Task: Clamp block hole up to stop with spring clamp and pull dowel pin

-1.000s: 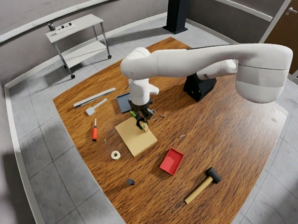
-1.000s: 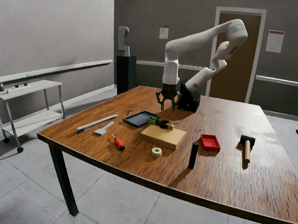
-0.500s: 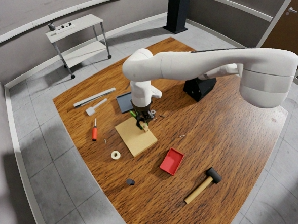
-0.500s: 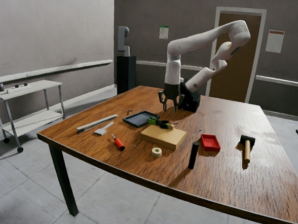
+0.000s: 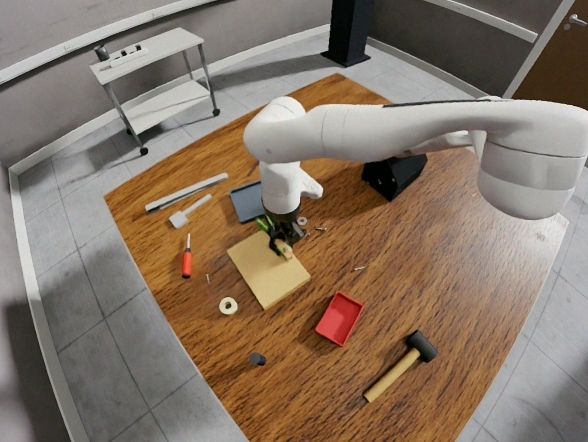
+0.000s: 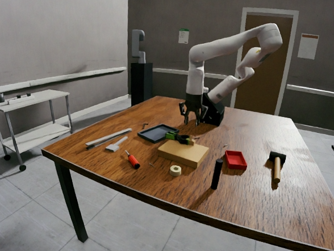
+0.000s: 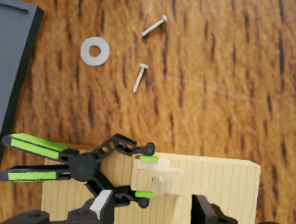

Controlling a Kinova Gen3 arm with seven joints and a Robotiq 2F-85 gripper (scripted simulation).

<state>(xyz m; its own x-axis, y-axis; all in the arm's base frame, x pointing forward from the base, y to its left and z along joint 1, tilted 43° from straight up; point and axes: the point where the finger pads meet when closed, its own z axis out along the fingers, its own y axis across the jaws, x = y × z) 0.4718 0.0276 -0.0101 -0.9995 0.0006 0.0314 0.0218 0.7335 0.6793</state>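
A black spring clamp [image 7: 82, 167] with green handles grips a small pale wooden block [image 7: 155, 175] at the edge of the tan bench board [image 5: 267, 270], a light dowel pin [image 7: 159, 185] standing in the block's hole.
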